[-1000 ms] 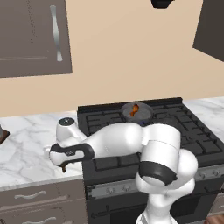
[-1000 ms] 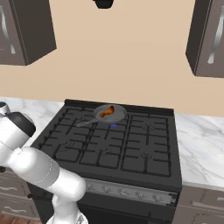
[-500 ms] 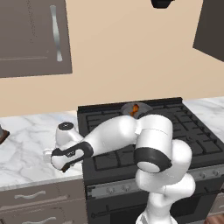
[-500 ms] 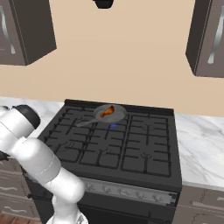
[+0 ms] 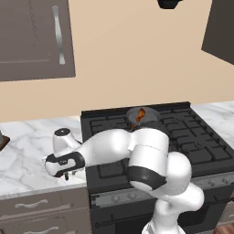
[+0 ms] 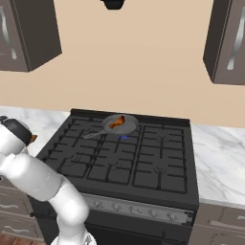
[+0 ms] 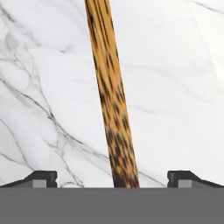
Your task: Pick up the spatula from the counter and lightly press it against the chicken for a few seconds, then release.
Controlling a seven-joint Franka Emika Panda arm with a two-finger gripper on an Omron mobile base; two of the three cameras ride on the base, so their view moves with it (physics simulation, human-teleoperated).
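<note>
The white robot arm reaches down and to the left over the white marble desk (image 5: pixel 27 146), with its two-finger tool (image 5: pixel 67 176) pointing downward close above the desk surface, just left of the black gas stove (image 5: pixel 183 132). In the hand view the tool (image 7: pixel 113 178) is released: its two dark fingertips (image 7: pixel 41 177) stand wide apart, one on each side of the spatula's handle, and neither touches it. The wooden spatula with a mottled orange-brown handle (image 7: pixel 111 96) lies flat on the marble desk (image 7: pixel 175 65), its handle running straight away from the tool and centred in the gap between the fingertips. The piece of orange-brown chicken (image 5: pixel 140 114) sits in a round grey frying pan (image 5: pixel 147 119) on a far burner of the stove, well apart from the tool and to its right. From the right base view the chicken (image 6: pixel 116 123) rests inside the pan (image 6: pixel 128 128), whose handle points to the near left across the stove (image 6: pixel 143 162) grates. Dark brown wall cabinets (image 5: pixel 32 36) hang above the desk.
</note>
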